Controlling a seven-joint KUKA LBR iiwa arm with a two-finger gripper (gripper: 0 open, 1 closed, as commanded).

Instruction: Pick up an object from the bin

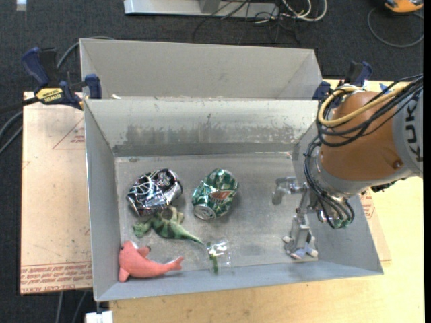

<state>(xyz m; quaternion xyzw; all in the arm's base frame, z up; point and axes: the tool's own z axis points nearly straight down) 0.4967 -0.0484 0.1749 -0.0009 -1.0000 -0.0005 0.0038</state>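
My gripper [291, 216] hangs at the right side of the bin. Its two fingers stand apart, one fingertip [283, 188] toward the back and the other nearer the front wall; it is open with nothing between them. The nearest loose thing is a small white-and-blue object at the front fingertip; a crushed green soda can [215, 194] lies to the gripper's left at mid-bin. A small clear-and-green scrap [217, 251] lies by the front wall, also to the left of the gripper.
At the left side of the bin lie a crushed black-and-white can [153, 192], a green toy dinosaur [165, 226] and a pink toy dolphin [145, 262] in the front left corner. The arm with its orange cover leans in over the right wall.
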